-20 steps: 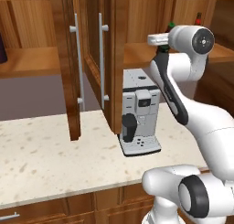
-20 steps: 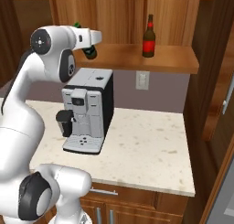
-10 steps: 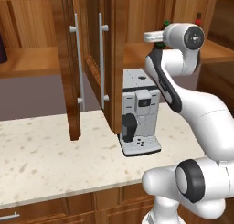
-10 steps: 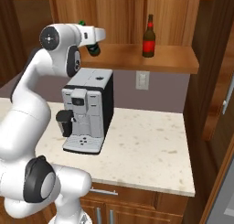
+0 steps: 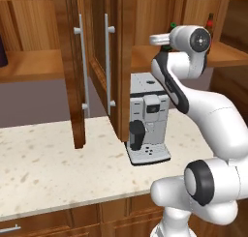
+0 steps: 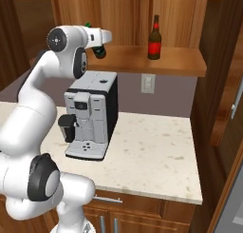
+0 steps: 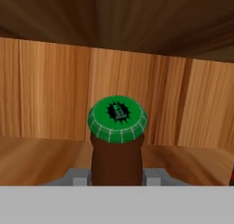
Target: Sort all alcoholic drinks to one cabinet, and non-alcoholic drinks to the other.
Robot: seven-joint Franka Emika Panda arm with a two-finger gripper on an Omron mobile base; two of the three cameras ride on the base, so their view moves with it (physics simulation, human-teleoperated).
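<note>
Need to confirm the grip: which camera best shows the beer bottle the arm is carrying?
The hand view: the beer bottle shows its green cap and brown neck close up, with the pincer shut on the neck. Both base views show just a green-and-dark bit by the wrist.

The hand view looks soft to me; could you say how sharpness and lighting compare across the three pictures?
Hand view: the green-capped brown glass bottle is near and slightly blurred, wood grain smeared. Right base view: crisp, even light, no clear shadow beside the grey coffee machine. Left base view: equally sharp, no glare.
</note>
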